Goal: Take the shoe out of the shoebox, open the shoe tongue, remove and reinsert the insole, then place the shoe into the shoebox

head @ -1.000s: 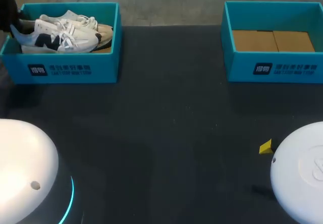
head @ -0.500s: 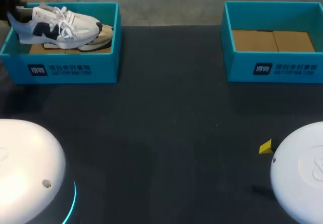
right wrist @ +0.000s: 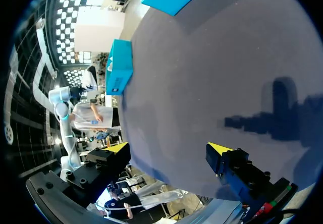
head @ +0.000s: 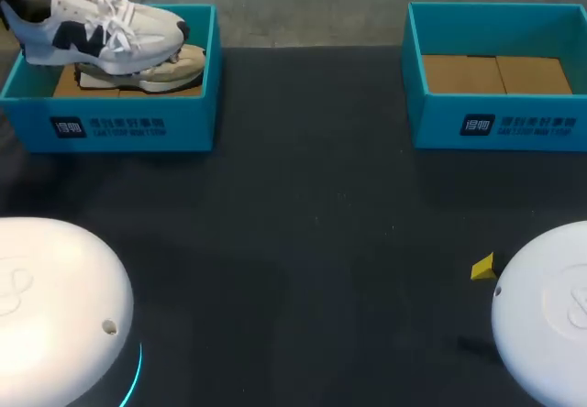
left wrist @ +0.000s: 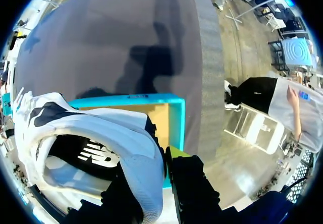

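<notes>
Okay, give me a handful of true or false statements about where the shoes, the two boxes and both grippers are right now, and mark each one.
1. The left gripper is clamped on the heel of a white shoe. True.
2. The left shoebox has nothing in it. False: a second shoe lies inside it.
3. The right shoebox holds a shoe. False: only its brown cardboard floor shows.
4. The right gripper has its fingers apart above the dark table, with nothing between them. True.
5. The white shoe rests on the table. False: it is raised above the left shoebox, over the second shoe.
</notes>
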Robot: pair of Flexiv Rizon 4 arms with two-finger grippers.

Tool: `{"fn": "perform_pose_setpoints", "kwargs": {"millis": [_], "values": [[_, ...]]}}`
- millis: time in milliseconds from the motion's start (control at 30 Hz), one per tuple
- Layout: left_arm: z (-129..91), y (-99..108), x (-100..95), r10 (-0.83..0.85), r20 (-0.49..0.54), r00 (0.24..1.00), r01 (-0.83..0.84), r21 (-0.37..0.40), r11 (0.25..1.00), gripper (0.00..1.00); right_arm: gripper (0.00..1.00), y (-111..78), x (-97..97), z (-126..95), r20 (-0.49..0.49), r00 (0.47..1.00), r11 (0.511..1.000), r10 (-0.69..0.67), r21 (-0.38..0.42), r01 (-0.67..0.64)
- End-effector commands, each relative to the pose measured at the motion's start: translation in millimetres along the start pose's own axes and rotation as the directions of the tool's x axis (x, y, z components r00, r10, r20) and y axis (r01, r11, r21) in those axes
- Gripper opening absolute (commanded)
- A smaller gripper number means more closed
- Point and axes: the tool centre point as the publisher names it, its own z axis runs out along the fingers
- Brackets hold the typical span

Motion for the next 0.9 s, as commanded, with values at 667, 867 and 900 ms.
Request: {"fn": "perform_pose_setpoints", "kwargs": {"millis": [667, 867, 900], "values": [[-29.1, -79.3, -27.8, -0.005, -0.037, 0.999, 0.005, -0.002, 1.000, 0.00, 1.00, -1.9, 0.9, -0.2, 0.003, 1.000, 1.000, 0.000, -0.004, 0.000], [-29.1, -79.3, -27.8, -0.005, -0.037, 0.999, 0.005, -0.002, 1.000, 0.00, 1.00, -1.9, 0.9, -0.2, 0.003, 1.000, 1.000, 0.000, -0.004, 0.000], [-29.1, -79.3, -27.8, -0.005, -0.037, 0.999, 0.005, -0.002, 1.000, 0.00, 1.00, -1.9, 0.9, -0.2, 0.003, 1.000, 1.000, 0.000, -0.004, 0.000]]}}
